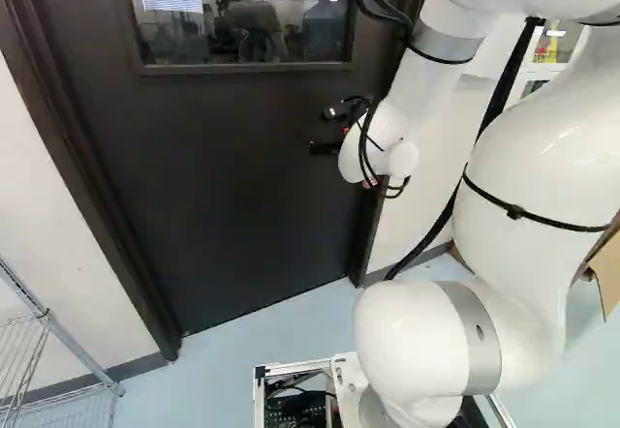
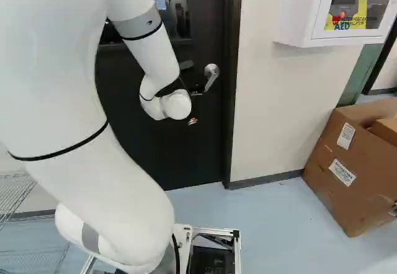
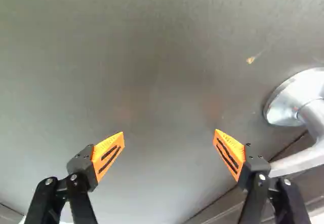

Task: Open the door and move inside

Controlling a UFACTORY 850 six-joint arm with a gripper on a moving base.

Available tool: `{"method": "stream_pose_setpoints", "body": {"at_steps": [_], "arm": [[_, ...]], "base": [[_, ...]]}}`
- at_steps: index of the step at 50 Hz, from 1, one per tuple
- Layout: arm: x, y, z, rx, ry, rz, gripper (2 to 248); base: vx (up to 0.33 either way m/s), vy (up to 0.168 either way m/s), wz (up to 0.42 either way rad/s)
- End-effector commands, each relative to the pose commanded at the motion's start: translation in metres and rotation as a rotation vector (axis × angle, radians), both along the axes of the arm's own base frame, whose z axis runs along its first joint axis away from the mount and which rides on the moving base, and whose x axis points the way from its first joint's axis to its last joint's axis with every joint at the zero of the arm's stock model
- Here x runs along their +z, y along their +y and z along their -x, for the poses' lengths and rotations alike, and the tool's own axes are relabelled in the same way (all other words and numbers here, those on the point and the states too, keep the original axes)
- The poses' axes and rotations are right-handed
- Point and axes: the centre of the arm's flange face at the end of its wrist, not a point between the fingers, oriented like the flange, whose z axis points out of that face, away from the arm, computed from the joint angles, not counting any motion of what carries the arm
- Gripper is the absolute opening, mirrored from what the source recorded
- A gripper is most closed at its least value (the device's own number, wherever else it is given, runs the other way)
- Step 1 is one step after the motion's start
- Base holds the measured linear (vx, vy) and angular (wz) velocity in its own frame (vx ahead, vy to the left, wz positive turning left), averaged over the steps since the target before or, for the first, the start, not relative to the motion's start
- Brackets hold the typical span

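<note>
Right up at the dark door (image 1: 232, 176), the white arm (image 2: 118, 193) has its pincer (image 3: 168, 134) facing the panel, fingers spread wide with nothing between the orange pads (image 3: 108, 153). Door looks fully shut, sitting in its frame (image 2: 233, 100) with no gap showing. The metal handle (image 3: 298, 102) is on the door, near the frame edge, and in the wrist view it's off to one side of the pincer, its lever running behind one finger. Can't tell if they're touching, but it's definitely not a grip.

So progress-wise, honestly, pretty early. Getting the arm near the handle looks done, and that's about it. Left to do: line up with the lever, work it, swing the door, then drive the base in. Next move is probably a sideways shift toward the handle; my worry would be a finger snagging the lever or bumping the frame.

As for writing, there's big lettering on the yellow case (image 2: 345, 4) in the white wall cabinet (image 2: 296, 13), plus white labels (image 2: 342, 172) on the cardboard box (image 2: 341, 199). Nothing legible on the door or the arm.
</note>
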Motion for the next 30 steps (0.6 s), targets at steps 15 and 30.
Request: {"method": "stream_pose_setpoints", "body": {"at_steps": [15,30], "arm": [[-0.016,0.0,0.005,-0.002,0.037,-0.005,247],[-0.031,0.0,0.016,-0.005,0.077,-0.011,247]], "base": [[0.0,0.0,0.0],[0.0,0.0,0.0]]}}
